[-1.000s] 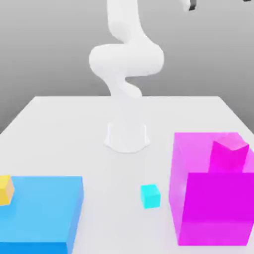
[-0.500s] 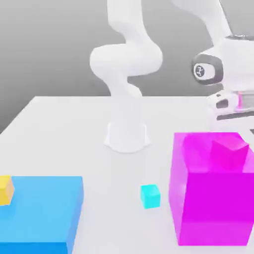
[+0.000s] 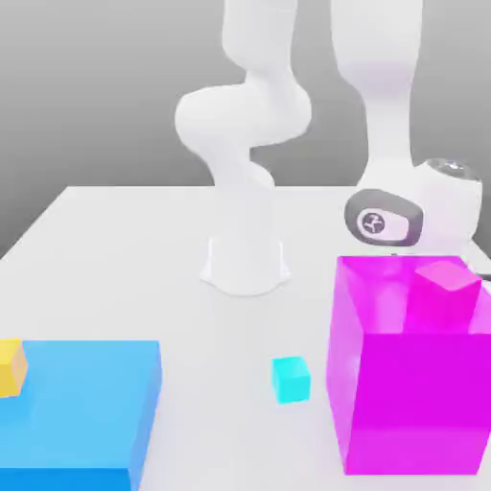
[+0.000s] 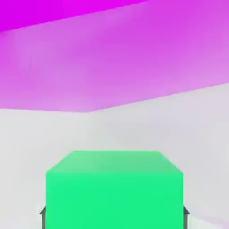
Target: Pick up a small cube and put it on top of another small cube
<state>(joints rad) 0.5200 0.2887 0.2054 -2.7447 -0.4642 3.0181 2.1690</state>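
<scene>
The arm [image 3: 403, 144] reaches down behind the big magenta block [image 3: 408, 384], at the desk's edge on the exterior view's right. In the hand view the small green cube [image 4: 114, 190] sits between the dark fingertips [image 4: 42, 212] that show at its two lower sides, with the white desk [image 4: 170, 125] and the magenta wall beyond it. The pincer reads as closed on the green cube, so the step in hand is judged to be the grasp and the lift that follows.

To do it well, the lift ought to go straight up until the cube clears the top of the magenta block, since that wall stands near and a sideways move could knock the cube askew. Only then should it travel toward a target: the cyan small cube [image 3: 291, 379] lies on open desk beside the magenta block, and the orange small cube [image 3: 11, 366] rests on the blue block [image 3: 86, 408] near the opposite edge. The cyan one looks easier to reach.
</scene>
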